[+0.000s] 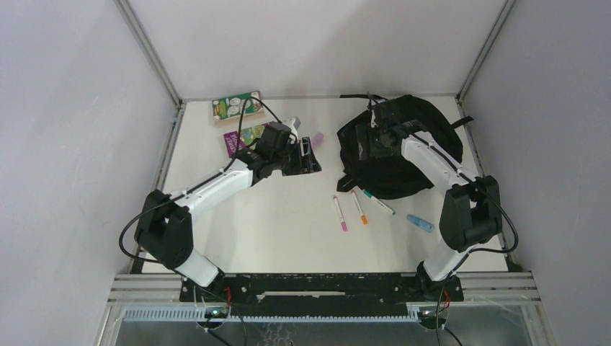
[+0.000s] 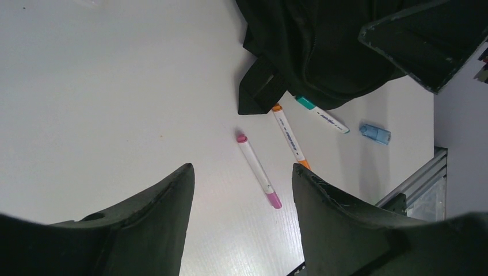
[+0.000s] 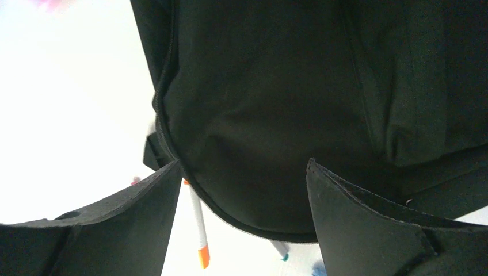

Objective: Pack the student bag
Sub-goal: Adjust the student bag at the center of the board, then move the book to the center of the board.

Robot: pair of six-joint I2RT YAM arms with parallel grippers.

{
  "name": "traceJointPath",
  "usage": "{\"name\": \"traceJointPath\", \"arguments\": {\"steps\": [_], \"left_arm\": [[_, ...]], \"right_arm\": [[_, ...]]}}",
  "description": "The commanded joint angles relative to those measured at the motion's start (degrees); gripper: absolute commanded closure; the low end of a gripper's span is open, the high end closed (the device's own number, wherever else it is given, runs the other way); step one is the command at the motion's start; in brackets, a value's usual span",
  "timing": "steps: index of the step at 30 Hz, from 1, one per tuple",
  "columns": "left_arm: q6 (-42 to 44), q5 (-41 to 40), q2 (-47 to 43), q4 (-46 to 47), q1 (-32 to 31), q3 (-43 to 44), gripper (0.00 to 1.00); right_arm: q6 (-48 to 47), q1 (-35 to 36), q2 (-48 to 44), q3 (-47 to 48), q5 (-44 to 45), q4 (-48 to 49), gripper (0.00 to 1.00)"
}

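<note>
White table [image 1: 274, 231]: it carries everything. I see loose markers near the middle.
Student bag [image 1: 382, 176]: black, floppy, slumped in the far right corner. I cannot tell from here whether its mouth is open.
Right hand [image 3: 244, 167]: directly over the bag, fingers spread wide, nothing between them, only black cloth below.
Left hand [image 1: 306, 155]: over the middle of the table, right of the books, fingers apart and empty.
Books: a green book [image 1: 235, 107] at the far left corner, a purple book [image 1: 241, 137] just nearer, partly under my left arm.
Markers: pink marker [image 2: 257, 171], orange marker [image 2: 289, 138] and teal marker [image 2: 322, 115] lie side by side at the bag's near side. The orange and teal tips touch its hem.
Blue piece [image 2: 375, 133]: small, near the right edge. It is too small to name.
Step in hand: I judge the packing is mid-way at best, with both hands empty and books and markers outside the bag.
Next move: one hand must hold the mouth open while the other carries an item in. The thin, flat markers call for a low, square pinch, and the cloth may sag shut.
</note>
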Motion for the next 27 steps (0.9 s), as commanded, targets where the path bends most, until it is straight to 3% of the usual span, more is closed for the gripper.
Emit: {"name": "traceJointPath", "arguments": {"steps": [1,11,14,18,22,24,27], "left_arm": [[-1.0,1.8,-1.0,1.9,0.1,0.2,0.33],[-1.3,1.7,-0.7,1.6,-0.4,-1.1,0.33],[-1.1,-4.7,-1.6,-2.2,0.9,-1.2,0.31],[-3.7,-13.6,-2.6,-7.5,7.6,-1.7,0.30],[-1.6,-34.2,-0.2,-14.7,10.1,3.6,0.27],[1.1,-40.7,3.8,-17.4,11.0,8.3,0.18],[5.3,-40.0,10.0,-19.6,14.9,16.8,0.17]], "right_arm": [[-9.9,1.6,1.7,1.1,0.4,-4.2,0.14],[-10.7,5.9,1.5,-2.9,1.4,1.5,0.13],[-10.2,7.2,1.1,-3.2,2.0,2.1,0.12],[-8.2,7.8,-1.7,-4.7,2.2,3.9,0.10],[-5.1,7.8,-4.8,-4.7,-2.2,5.7,0.10],[-3.0,8.0,-6.1,-4.7,-2.3,6.6,0.09],[0.6,8.8,-8.1,-5.5,-3.6,7.8,0.09]]}}
